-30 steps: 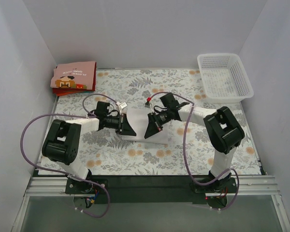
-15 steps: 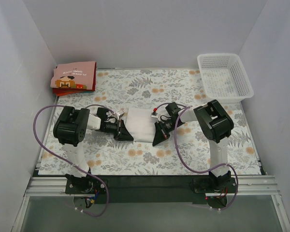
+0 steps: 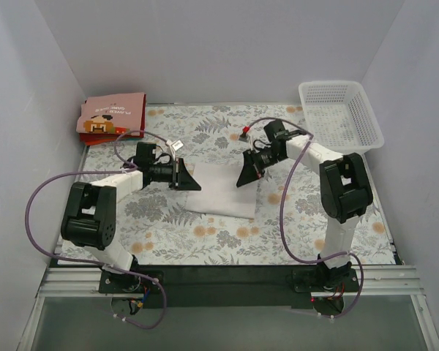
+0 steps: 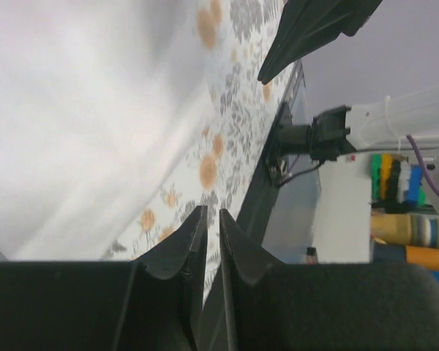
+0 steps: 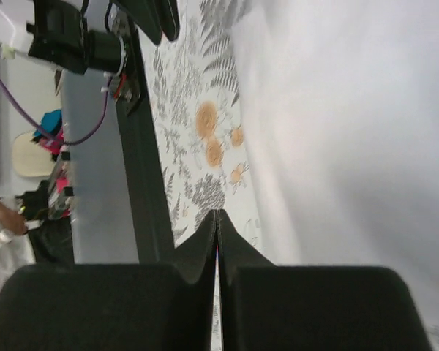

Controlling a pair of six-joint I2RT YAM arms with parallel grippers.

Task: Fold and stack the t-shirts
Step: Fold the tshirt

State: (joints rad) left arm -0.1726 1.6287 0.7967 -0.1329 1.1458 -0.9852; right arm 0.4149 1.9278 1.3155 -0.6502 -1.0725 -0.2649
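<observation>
The white t-shirt [image 3: 223,194] lies folded into a rough rectangle on the floral tablecloth in the middle of the table. My left gripper [image 3: 190,177] is over the middle of its left side and my right gripper [image 3: 246,174] over its right part. Both are low over the cloth. In the left wrist view the jaws [image 4: 213,212] are together with nothing between them, and the shirt [image 4: 80,110] lies beyond them. In the right wrist view the jaws [image 5: 216,213] are shut and empty beside the shirt [image 5: 351,110]. A pink printed folded shirt [image 3: 111,115] lies on a red one [image 3: 111,138] at the far left corner.
A white lattice basket [image 3: 340,117] stands at the far right corner. White walls close in the left, back and right sides. A black rail [image 3: 227,274] runs along the near edge by the arm bases.
Both grippers have moved from the shirt's near side farther back over it. The shirt, flat between them before, still lies flat.
</observation>
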